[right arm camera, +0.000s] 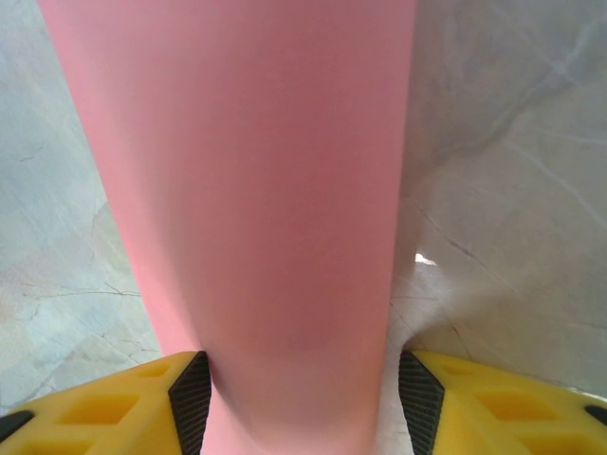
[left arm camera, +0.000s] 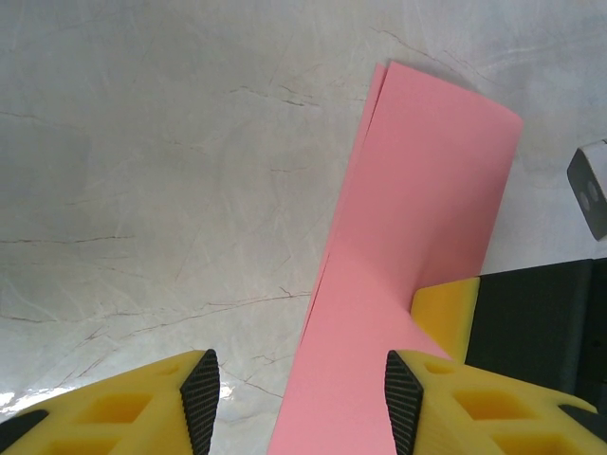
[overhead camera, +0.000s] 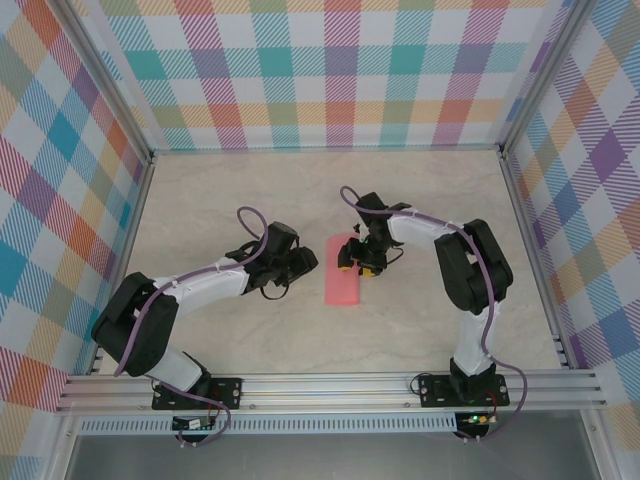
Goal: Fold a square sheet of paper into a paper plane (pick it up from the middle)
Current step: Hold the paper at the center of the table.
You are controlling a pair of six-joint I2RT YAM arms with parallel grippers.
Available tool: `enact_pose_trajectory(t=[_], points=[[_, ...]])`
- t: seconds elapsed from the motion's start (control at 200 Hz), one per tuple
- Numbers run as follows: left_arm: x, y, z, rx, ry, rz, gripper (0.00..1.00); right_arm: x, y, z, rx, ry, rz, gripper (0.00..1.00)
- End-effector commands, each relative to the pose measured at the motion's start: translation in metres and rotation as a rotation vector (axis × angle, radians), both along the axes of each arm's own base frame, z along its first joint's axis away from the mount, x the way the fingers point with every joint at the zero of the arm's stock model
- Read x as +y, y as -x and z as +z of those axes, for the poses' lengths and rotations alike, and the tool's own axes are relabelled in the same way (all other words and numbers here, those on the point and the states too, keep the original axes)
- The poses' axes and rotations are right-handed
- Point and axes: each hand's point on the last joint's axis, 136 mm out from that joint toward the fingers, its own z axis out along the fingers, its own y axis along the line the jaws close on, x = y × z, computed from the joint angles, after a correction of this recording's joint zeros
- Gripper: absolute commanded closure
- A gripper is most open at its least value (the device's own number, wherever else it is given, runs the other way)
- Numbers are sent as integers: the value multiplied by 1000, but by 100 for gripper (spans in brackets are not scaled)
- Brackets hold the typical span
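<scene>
Yellow-fingered right gripper [right arm camera: 303,403] straddles the folded square sheet of paper [overhead camera: 341,275], flat mid-table; jaws apart, nothing grasped. Left gripper [left arm camera: 302,398] likewise released, alongside. Judged mid-folding; next fold requires lifting one edge.

Salmon-pink paper [overhead camera: 341,283] lies on a cream, grey-veined marbled table [overhead camera: 230,190], with yellow, black-padded jaws and pastel plaid walls [overhead camera: 340,70].

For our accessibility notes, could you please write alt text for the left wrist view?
A folded salmon-pink sheet of paper lies on the table, running from bottom centre to upper right. The left claw, yellow with black pads, stands open at the bottom edge, the sheet beyond its fingers. The right claw's yellow finger is at the sheet's right edge.
</scene>
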Motion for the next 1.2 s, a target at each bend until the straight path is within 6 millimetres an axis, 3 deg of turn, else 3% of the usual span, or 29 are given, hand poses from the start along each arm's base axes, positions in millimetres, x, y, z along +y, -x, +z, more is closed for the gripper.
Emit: enact_pose_trajectory(t=[0.0, 1.195], points=[[-1, 1, 3, -1, -21, -9, 48, -9, 13, -16, 59, 63, 36, 41], [-1, 0, 2, 2, -22, -18, 46, -27, 19, -39, 117, 197, 60, 41]])
